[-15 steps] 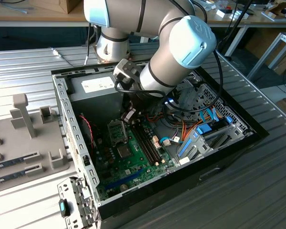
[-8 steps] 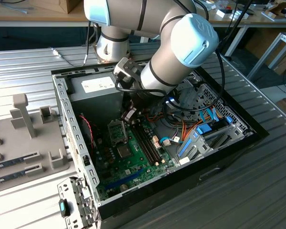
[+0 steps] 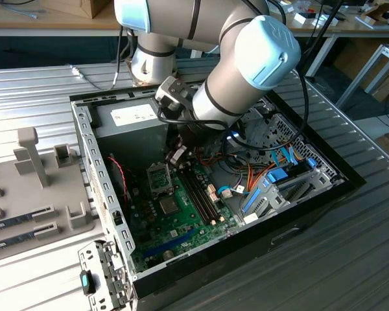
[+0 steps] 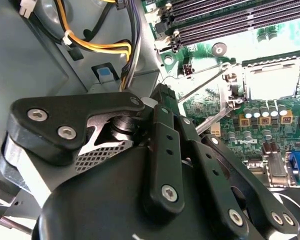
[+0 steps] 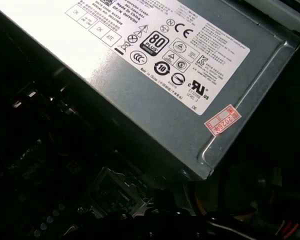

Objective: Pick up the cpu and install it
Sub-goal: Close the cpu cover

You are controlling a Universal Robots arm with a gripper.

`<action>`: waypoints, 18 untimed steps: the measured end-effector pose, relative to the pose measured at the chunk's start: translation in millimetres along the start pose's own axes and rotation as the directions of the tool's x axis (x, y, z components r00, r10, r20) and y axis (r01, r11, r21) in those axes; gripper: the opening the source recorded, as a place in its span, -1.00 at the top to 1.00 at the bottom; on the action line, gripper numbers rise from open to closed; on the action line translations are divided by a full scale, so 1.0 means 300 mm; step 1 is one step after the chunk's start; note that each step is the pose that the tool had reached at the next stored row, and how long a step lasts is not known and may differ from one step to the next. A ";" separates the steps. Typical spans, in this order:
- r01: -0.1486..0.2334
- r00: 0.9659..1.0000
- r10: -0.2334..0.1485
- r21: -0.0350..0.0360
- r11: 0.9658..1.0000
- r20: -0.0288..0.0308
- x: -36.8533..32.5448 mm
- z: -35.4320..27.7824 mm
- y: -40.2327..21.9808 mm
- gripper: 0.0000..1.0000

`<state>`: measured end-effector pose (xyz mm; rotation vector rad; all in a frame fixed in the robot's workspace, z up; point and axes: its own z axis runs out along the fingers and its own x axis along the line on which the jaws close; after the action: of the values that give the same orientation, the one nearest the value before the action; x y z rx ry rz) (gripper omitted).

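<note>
One white-labelled power supply [image 5: 155, 95] above motherboard [image 3: 175, 214]

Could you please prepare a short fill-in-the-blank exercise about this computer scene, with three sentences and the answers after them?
1. The motherboard in the computer case is ____ in colour.
2. The power supply is a ____ metal box with a white label.
3. In the exterior view, the hand is ____ the case, close to the power supply.

Missing words: green; grey; inside
</note>
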<state>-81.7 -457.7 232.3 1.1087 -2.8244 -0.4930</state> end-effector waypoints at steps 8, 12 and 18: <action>0.000 1.000 0.000 0.000 1.000 0.000 0.025 -0.011 -0.025 0.79; 0.000 1.000 0.000 0.000 1.000 0.000 0.031 -0.015 -0.030 0.79; 0.000 1.000 0.000 0.000 1.000 0.000 0.030 -0.037 -0.024 0.79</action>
<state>-81.8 -471.8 240.2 1.1086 -2.8244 -0.4930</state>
